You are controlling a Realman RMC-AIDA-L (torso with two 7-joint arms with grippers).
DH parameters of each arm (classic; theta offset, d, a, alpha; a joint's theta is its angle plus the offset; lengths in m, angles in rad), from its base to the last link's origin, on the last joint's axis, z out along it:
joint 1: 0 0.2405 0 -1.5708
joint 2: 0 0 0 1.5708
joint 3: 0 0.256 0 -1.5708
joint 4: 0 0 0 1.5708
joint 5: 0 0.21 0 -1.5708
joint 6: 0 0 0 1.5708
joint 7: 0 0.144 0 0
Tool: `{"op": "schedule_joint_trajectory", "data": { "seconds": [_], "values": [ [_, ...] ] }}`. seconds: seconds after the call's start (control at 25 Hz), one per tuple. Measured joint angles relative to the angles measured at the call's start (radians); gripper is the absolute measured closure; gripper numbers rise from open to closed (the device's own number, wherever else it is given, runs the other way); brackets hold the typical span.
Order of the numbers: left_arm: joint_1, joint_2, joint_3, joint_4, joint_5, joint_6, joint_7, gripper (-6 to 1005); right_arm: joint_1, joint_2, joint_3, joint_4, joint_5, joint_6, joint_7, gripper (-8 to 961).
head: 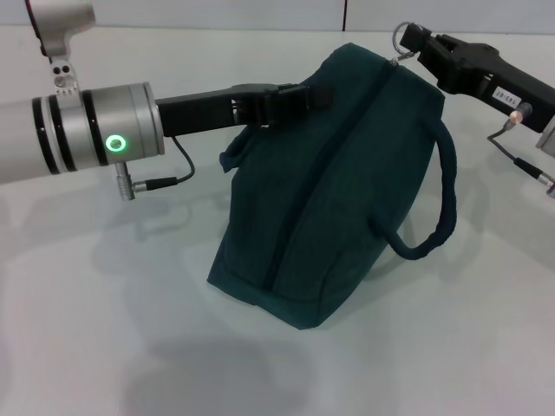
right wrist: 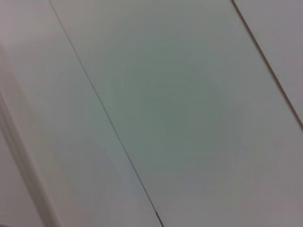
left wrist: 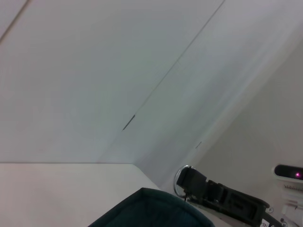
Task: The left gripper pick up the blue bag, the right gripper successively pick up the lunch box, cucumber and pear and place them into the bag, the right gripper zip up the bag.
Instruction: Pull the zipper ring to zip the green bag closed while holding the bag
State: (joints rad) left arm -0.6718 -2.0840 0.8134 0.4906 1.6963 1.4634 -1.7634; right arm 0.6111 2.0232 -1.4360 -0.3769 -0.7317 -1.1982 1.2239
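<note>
Our right pincer (head: 409,45) pinched the ring pull (head: 400,35) at the far end of the blue bag (head: 338,191), its zipper (head: 325,165) running toward us, while our left pincer (head: 299,97) squeezed the bag's left side.

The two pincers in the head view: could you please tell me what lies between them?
In the head view, the top of the blue bag spans the stretch between the left pincer and the right pincer.
</note>
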Motion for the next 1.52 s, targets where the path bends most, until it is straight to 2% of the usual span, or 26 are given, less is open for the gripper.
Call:
{"op": "schedule_joint_trajectory", "data": {
  "seconds": [0.28, 0.52, 0.92, 1.52],
  "values": [
    [0.001, -0.001, 0.000, 0.000, -0.005, 0.004, 0.004, 911, -0.011, 0.002, 0.000, 0.001, 0.000, -0.001, 0.002, 919],
    [0.012, -0.002, 0.000, 0.000, -0.062, 0.069, 0.032, 938, -0.023, 0.000, 0.004, 0.005, 0.016, -0.029, 0.032, 918],
    [0.014, -0.002, 0.036, 0.008, -0.076, 0.111, 0.053, 939, -0.028, -0.001, 0.005, 0.039, 0.037, -0.079, 0.135, 917],
    [0.030, 0.000, 0.047, 0.049, -0.129, 0.206, 0.053, 941, -0.050, -0.004, 0.005, 0.076, 0.066, -0.073, 0.144, 915]
  ]
}}
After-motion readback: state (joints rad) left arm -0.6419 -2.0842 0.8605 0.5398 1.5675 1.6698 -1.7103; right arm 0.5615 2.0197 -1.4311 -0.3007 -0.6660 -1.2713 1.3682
